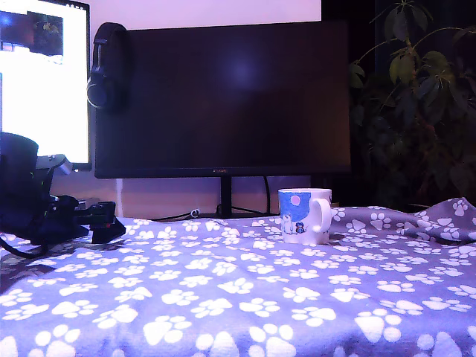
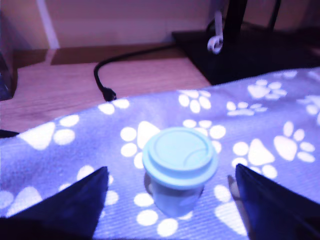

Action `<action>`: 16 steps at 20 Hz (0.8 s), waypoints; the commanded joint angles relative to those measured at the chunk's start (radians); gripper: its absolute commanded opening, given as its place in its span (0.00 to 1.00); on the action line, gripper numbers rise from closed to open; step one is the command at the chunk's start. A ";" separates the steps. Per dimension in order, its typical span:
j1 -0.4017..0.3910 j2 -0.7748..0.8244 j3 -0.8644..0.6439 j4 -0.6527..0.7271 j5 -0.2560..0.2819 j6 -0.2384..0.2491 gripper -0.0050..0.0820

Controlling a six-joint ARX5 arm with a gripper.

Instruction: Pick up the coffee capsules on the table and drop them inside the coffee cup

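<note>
A pale teal coffee capsule stands on the paw-print table cloth with its wide rimmed end up. My gripper is open around it. One dark finger and the other sit on either side, each with a gap to the capsule. In the exterior view the gripper is low over the table at that view's left, and the capsule does not show there. The white coffee cup with its blue picture panel stands upright, well off toward the exterior view's right.
A large dark monitor on a stand rises behind the table. Headphones hang at its corner. A black cable lies on bare wooden desk just past the cloth's edge. A plant fills the exterior view's right.
</note>
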State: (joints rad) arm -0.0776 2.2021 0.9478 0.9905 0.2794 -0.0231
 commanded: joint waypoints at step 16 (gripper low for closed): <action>0.002 0.027 -0.005 0.025 0.060 0.031 0.22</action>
State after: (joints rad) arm -0.0776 2.2021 0.9478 1.0092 0.3302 0.0036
